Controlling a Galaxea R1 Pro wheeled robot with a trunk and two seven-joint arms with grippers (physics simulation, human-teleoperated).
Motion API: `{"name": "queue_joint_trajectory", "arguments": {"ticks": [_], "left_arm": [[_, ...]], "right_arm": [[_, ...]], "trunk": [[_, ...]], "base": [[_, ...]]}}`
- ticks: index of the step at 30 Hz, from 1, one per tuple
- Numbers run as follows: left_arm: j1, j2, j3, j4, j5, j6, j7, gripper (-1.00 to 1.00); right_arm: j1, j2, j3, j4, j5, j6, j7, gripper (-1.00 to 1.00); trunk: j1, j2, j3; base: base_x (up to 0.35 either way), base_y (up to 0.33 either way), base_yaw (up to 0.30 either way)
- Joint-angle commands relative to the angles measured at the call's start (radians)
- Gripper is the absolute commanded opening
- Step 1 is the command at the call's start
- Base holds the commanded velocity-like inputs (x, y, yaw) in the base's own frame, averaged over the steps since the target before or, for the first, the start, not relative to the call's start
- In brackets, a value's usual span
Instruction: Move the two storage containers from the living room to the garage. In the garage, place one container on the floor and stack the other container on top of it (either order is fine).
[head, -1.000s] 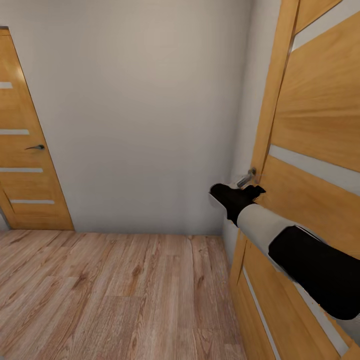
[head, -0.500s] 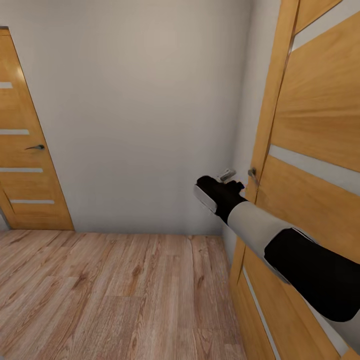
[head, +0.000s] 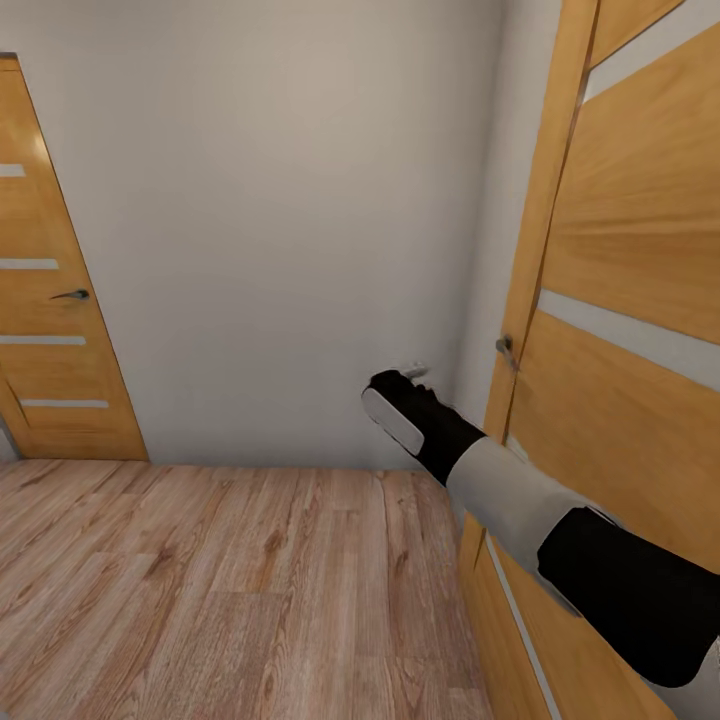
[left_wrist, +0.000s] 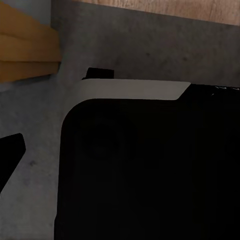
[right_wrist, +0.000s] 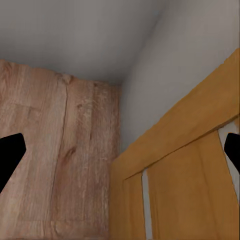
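A: Left to right: far door (head: 45, 300), bare wall (head: 280, 220), right hand (head: 415, 372), handle (head: 505, 347) of the near door (head: 620, 300).

B: Bins not sighted. Right hand open, handle just to its right, apart. Left hand: cannot tell.

The right arm (head: 560, 530) is built of rounded tubular segments in alternating colours: a glossy black upper section, a pale grey-white sleeve in the middle, then a black wrist housing. A light grey oval panel (head: 392, 420) is set into the side of that black housing, and a small pale part pokes out at its far end. In the right wrist view, the jaws appear as flat black pointed tips. The left wrist view shows a large matte black body part (left_wrist: 145, 175) with rounded corners, capped by a white band (left_wrist: 132, 90).
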Motion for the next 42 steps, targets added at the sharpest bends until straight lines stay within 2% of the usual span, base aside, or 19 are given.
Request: {"name": "queue_joint_trajectory", "arguments": {"ticks": [1, 5, 8, 13, 20, 26, 34, 42], "left_arm": [[0.000, 0.000, 0.000, -0.001, 0.010, 0.000, 0.000, 1.00], [0.000, 0.000, 0.000, -0.001, 0.010, 0.000, 0.000, 1.00], [0.000, 0.000, 0.000, -0.001, 0.010, 0.000, 0.000, 1.00], [0.000, 0.000, 0.000, -0.001, 0.010, 0.000, 0.000, 1.00], [0.000, 0.000, 0.000, -0.001, 0.010, -0.001, 0.000, 1.00], [0.000, 0.000, 0.000, -0.001, 0.010, 0.000, 0.000, 1.00], [0.000, 0.000, -0.001, -0.001, 0.010, 0.000, 0.000, 1.00], [0.000, 0.000, -0.001, -0.001, 0.010, 0.000, 0.000, 1.00]], "right_arm": [[0.018, 0.000, 0.004, -0.014, -0.008, -0.006, -0.004, 1.00], [0.061, 0.000, 0.005, -0.032, -0.009, -0.019, 0.015, 1.00], [0.083, 0.000, 0.005, -0.038, -0.009, -0.023, 0.109, 1.00], [0.099, 0.000, 0.006, -0.039, -0.006, -0.025, 0.169, 1.00], [0.123, 0.000, 0.017, -0.039, -0.004, -0.039, 0.187, 1.00], [0.125, 0.000, 0.019, -0.039, -0.006, -0.041, 0.201, 1.00], [0.126, 0.000, 0.020, -0.038, -0.008, -0.042, 0.254, 1.00], [0.126, 0.000, 0.020, -0.037, -0.009, -0.040, 0.269, 1.00]], "trunk": [[0.000, -0.001, -0.001], [0.000, -0.001, -0.001], [0.000, -0.001, -0.001], [0.000, -0.001, -0.001], [0.000, -0.001, -0.001], [0.000, -0.001, -0.001], [0.000, -0.001, -0.001], [0.000, -0.001, -0.001]], "base": [[0.000, 0.000, 0.000], [0.000, 0.000, 0.000], [0.000, 0.000, 0.000], [0.000, 0.000, 0.000], [0.000, 0.000, 0.000], [0.000, 0.000, 0.000], [0.000, 0.000, 0.000], [0.000, 0.000, 0.000]]}}
